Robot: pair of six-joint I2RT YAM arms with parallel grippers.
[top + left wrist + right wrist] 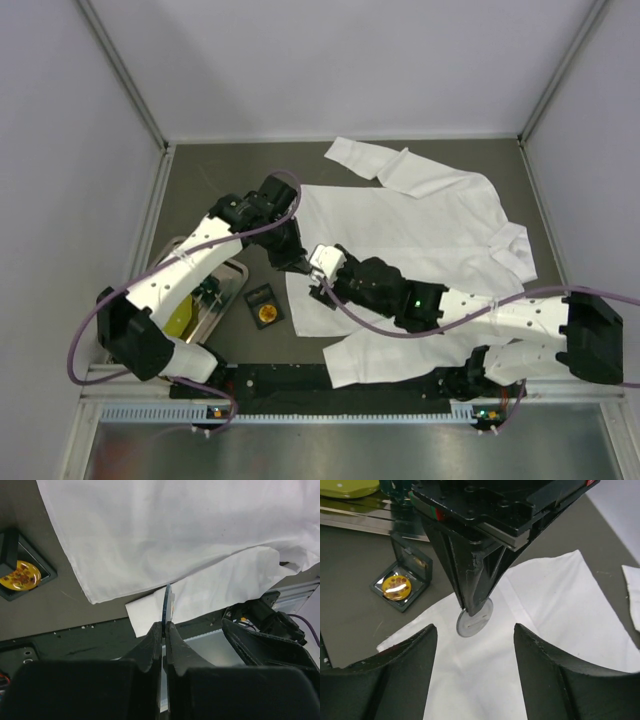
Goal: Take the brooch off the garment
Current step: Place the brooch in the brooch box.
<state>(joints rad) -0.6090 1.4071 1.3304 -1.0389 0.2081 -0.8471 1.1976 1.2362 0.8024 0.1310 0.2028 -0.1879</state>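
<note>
Grey disc [474, 621] faces only the right wrist.

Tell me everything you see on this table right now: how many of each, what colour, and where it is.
shirt: one, white, spread over the table's middle and right
grey disc: one, round, over the shirt's left edge, likely the brooch
box: one, black, open, left of the shirt
badge: one, yellow-orange, inside the box
tray: one, metal, left of the box
yellow-green object: one, on the tray, kind unclear
table: one, dark grey
left hand: one, black, shut on the grey disc
right hand: one, black, open, over the shirt
</note>
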